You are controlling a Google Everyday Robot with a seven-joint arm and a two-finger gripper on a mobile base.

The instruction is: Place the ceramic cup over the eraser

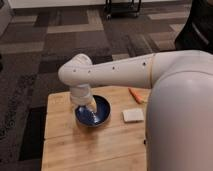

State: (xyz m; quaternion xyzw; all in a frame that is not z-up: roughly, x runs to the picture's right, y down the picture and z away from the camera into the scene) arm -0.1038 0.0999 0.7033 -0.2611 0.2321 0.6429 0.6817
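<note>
So, edges: the worktop (pixel 60 145) is showing its left and far edges against the carpet (pixel 75 35). The near edge is running out at the bottom of the view, and the right side is sitting behind the robot's white body (pixel 182 120).
open room: bare wood is lying in front of the blue bowl (pixel 100 116) and along the left side. A seam is crossing the boards nearer the camera.
surface: light wooden boards are carrying the blue bowl, a flat white eraser (pixel 133 115) and an orange piece (pixel 136 94).
room: patterned grey-and-dark carpet is stretching away behind. A dark wheeled frame (pixel 122 7) is standing at the far end.
arm: the white arm (pixel 120 74) is reaching in from the right over the worktop's far side and bending down at a round joint above the bowl.
hand: the hand (pixel 85 101) is hanging well above the bowl's left half, mostly hidden under the wrist. Spread or pinching, cannot tell.
finger: a gripper finger (pixel 92 103) is peeking out as a pale tapered shape right at the hand's lower end, over the bowl's inside.
eraser: lying flat just right of the bowl's rim. The orange piece is lying beyond it, near the far edge.
</note>
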